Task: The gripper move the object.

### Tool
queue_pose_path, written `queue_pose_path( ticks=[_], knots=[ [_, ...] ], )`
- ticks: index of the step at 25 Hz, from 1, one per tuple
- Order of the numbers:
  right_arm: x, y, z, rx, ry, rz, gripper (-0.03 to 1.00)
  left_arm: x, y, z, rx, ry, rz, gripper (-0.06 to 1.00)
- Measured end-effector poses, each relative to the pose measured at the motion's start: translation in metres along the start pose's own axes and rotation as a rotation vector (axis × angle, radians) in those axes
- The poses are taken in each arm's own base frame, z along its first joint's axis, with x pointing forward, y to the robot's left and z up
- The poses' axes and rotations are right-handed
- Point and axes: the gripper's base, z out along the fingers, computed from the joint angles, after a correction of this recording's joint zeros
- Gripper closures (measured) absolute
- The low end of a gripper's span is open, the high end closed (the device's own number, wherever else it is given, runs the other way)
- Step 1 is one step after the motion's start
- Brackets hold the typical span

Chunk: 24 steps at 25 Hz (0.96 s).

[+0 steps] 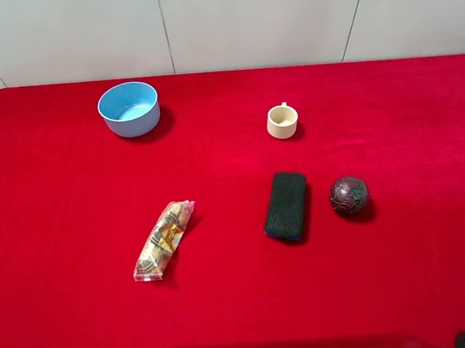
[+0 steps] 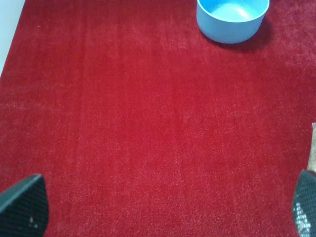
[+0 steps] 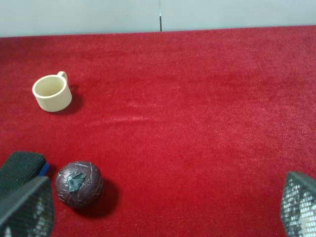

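The sponge lies flat on the red table, right of centre, with its dark rough top up and a blue edge showing; its length runs front to back. It also shows in the right wrist view, partly behind a fingertip. My right gripper is open and empty, near the table's front, short of the sponge and to its right. My left gripper is open and empty over bare red cloth at the front left. In the exterior view only dark corners of the arms show at the bottom edge.
A dark round ball sits just right of the sponge. A cream cup stands behind them. A blue bowl is at the back left. A clear-wrapped snack packet lies left of centre.
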Motion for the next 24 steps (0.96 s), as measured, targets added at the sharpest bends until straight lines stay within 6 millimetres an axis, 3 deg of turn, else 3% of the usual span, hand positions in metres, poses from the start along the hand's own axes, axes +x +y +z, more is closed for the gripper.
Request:
queue_pose_path(
  ticks=[24],
  knots=[
    [0.0000, 0.0000, 0.0000, 0.000, 0.000, 0.000, 0.27, 0.0000, 0.0000, 0.0000, 0.000, 0.000, 0.000, -0.05]
  ],
)
